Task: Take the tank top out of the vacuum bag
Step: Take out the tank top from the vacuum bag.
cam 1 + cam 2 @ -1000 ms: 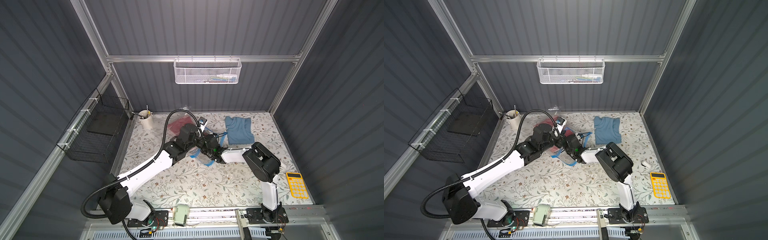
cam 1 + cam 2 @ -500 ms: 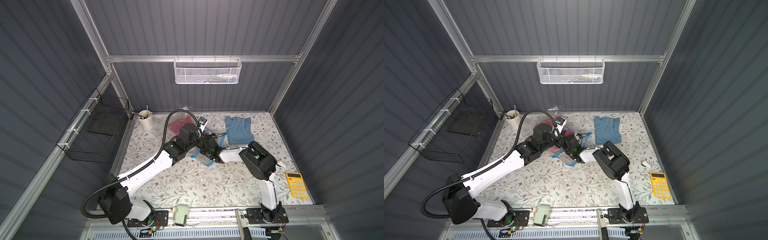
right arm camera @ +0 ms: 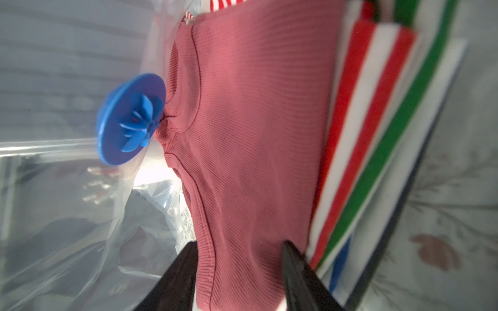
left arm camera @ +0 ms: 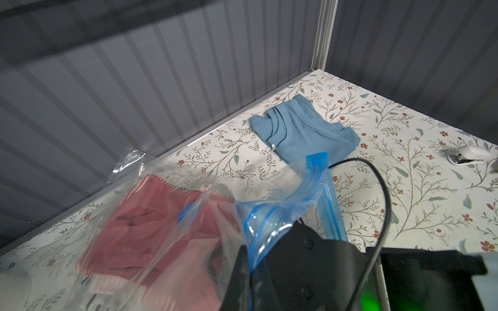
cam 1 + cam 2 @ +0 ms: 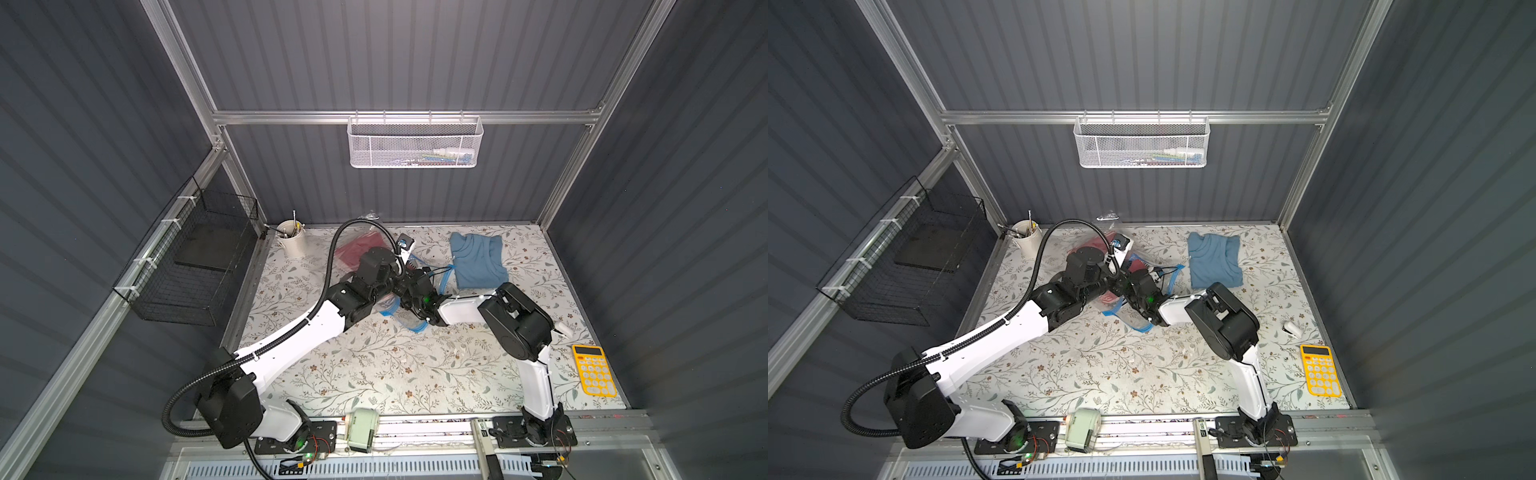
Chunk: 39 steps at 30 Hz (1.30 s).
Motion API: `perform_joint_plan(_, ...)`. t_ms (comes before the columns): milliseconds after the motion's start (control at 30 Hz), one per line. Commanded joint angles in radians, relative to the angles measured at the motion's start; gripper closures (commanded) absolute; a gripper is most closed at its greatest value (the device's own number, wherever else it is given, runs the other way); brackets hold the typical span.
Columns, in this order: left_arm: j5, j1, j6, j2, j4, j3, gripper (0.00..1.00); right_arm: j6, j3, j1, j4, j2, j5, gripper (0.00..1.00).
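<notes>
The vacuum bag (image 5: 409, 322) lies crinkled at the middle back of the table, clear plastic with a blue zip strip (image 4: 315, 172). My left gripper (image 4: 249, 262) is shut on that strip and holds the bag's mouth up. Inside lies the tank top (image 3: 242, 121), pink and ribbed, also seen through the plastic as the tank top (image 4: 140, 220). My right gripper (image 3: 239, 243) is inside the bag, open, with the pink fabric lying between its two fingers. The round blue valve cap (image 3: 129, 121) sits beside the garment. In both top views the left wrist hides both sets of fingertips.
A red, white and green striped item (image 3: 377, 107) lies in the bag next to the pink fabric. A folded blue garment (image 5: 478, 262) lies at the back right. A yellow calculator (image 5: 594, 372), a small white stapler (image 5: 1291, 329), a white cup (image 5: 291, 243) and a black wire basket (image 5: 195, 270) stand around.
The right arm's elbow has shifted slightly left, but its gripper has barely moved. The left arm has stayed where it was.
</notes>
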Motion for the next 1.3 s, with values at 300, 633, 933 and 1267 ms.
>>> perform_joint_plan(300,0.001,0.006,0.006,-0.014,0.014,-0.002,1.0,-0.004,0.007,0.009,-0.084,-0.025,-0.017,0.47)
perform_joint_plan(633,0.0,0.006,0.007,-0.016,0.014,-0.002,1.0,-0.013,0.013,0.011,-0.161,-0.058,-0.007,0.47)
perform_joint_plan(933,0.001,0.006,0.008,-0.022,0.015,-0.003,1.0,-0.019,0.039,0.007,-0.128,-0.027,-0.013,0.47)
perform_joint_plan(1267,-0.002,0.006,0.009,-0.032,0.014,-0.003,1.0,-0.043,0.131,-0.006,-0.187,0.008,-0.03,0.47)
